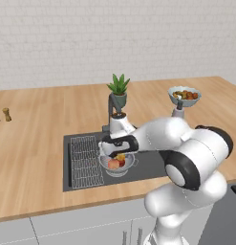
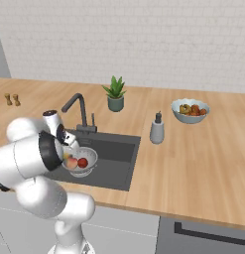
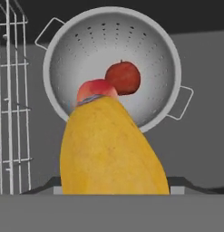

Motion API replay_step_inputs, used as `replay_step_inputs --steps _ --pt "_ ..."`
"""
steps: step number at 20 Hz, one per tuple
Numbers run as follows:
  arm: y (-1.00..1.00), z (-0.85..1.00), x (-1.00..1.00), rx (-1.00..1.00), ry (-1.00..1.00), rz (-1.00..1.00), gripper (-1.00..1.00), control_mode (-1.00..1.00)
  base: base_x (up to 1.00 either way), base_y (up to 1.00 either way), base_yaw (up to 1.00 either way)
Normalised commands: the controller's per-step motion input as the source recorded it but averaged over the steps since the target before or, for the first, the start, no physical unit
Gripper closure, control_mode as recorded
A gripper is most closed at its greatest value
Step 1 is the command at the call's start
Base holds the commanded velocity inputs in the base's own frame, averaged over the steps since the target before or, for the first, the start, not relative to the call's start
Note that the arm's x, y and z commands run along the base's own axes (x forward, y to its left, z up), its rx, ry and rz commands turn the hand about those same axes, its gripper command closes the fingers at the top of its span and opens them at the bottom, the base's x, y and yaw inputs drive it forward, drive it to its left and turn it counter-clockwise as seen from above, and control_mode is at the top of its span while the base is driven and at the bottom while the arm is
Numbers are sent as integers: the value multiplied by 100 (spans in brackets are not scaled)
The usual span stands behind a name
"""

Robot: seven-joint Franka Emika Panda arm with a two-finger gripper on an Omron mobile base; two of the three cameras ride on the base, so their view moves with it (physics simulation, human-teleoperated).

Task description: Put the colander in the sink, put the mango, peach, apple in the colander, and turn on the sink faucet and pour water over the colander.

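The silvery colander [image 3: 86, 50] sits in the dark sink [image 1: 153, 165], beside the wire rack [image 3: 11, 113]. Inside it lie the red apple [image 3: 123, 77] and the pinkish peach [image 3: 93, 87], touching each other. My gripper [image 1: 114, 152] hangs just above the colander [image 1: 117, 166], shut on the yellow-orange mango [image 3: 111, 149], which hides the fingertips and part of the peach. From the right base view the colander [image 2: 80, 161] holds the peach [image 2: 70, 162] and the apple [image 2: 83, 162]. The dark faucet [image 2: 77, 106] stands behind the basin, and no water runs from it.
A pale bowl of fruit [image 2: 190, 110] stands at the back right of the wooden counter. A grey soap dispenser [image 2: 156, 130] is right of the sink, a potted plant [image 2: 115, 94] behind it. Two small shakers [image 1: 2, 115] stand far left.
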Motion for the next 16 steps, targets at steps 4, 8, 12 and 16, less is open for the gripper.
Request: replay_step_inputs --steps 4,8,12,16 --pt "-61 -35 37 0 -1 3 100 -100 0 0 0" --pt "-20 -42 41 0 -2 0 100 -100 0 0 0" --pt "-1 -40 45 0 -1 1 100 -100 0 0 0" --pt "0 -40 57 0 0 2 100 -100 0 0 0"
